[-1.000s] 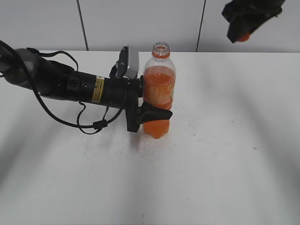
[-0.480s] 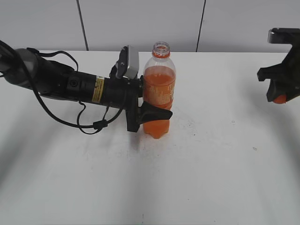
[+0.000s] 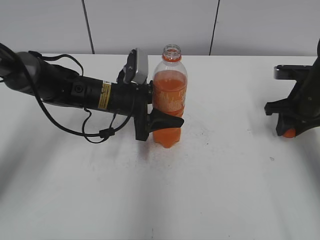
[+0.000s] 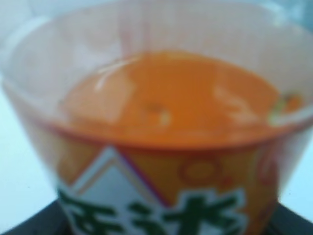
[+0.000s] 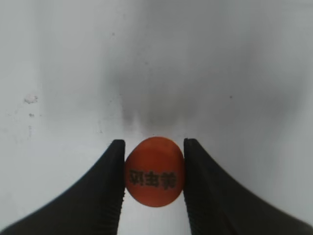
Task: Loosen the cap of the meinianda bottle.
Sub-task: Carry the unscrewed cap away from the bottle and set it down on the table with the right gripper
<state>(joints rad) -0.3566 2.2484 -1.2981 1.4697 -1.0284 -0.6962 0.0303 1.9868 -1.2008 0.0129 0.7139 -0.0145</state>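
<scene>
Cap [image 5: 154, 178] off: the right hand [image 5: 153, 181] pinches it low over the desk [image 3: 225, 190]; the left hand [image 3: 159, 120] clamps the open bottle [image 3: 169, 95]; only release seems left.

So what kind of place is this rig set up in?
Likely a lab or test bench, not a home: a bare white table against plain white wall panels, holding only the meinianda bottle, with the cap in the right gripper.
</scene>
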